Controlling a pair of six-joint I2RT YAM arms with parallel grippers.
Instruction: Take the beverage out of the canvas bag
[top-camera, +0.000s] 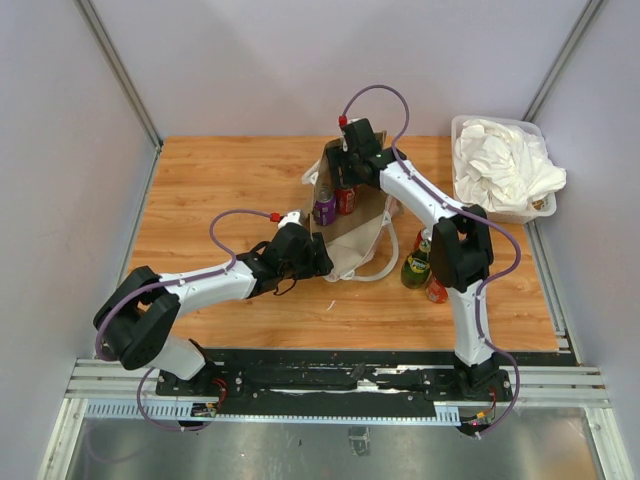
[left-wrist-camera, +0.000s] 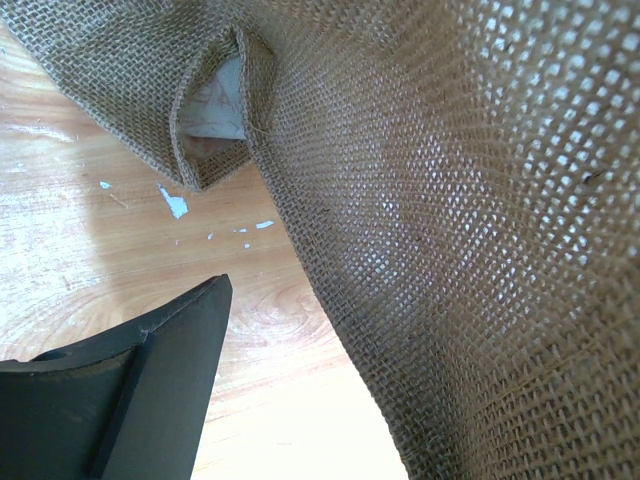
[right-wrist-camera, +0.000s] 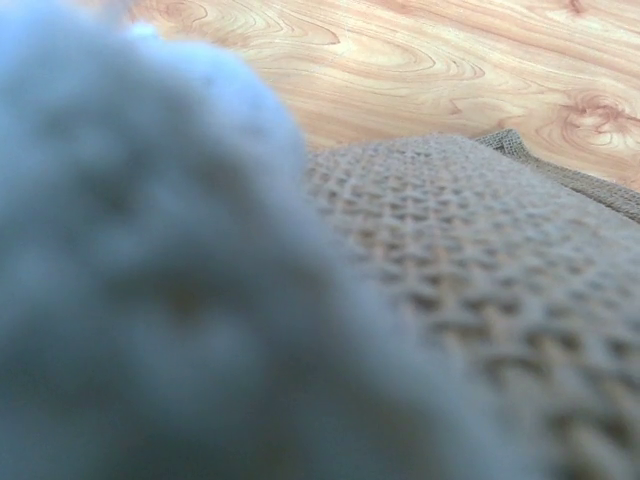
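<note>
The tan canvas bag (top-camera: 365, 235) lies open in the middle of the table, with a white rope handle (top-camera: 378, 272) at its near side. A purple can (top-camera: 325, 208) and a red can (top-camera: 346, 200) stand in its mouth. My left gripper (top-camera: 316, 256) is at the bag's near left edge. In the left wrist view one dark finger (left-wrist-camera: 150, 390) shows at the lower left and the bag's weave (left-wrist-camera: 470, 220) covers the other side, so the jaws look apart. My right gripper (top-camera: 352, 148) is at the bag's far rim. Its view shows burlap (right-wrist-camera: 520, 270), a blurred pale mass and the wooden table top, with no fingers.
A green bottle (top-camera: 415, 268) and an orange-red item (top-camera: 436, 291) stand beside the right arm, right of the bag. A clear plastic bin (top-camera: 468, 190) of white cloth sits at the back right. Grey walls enclose the table on three sides.
</note>
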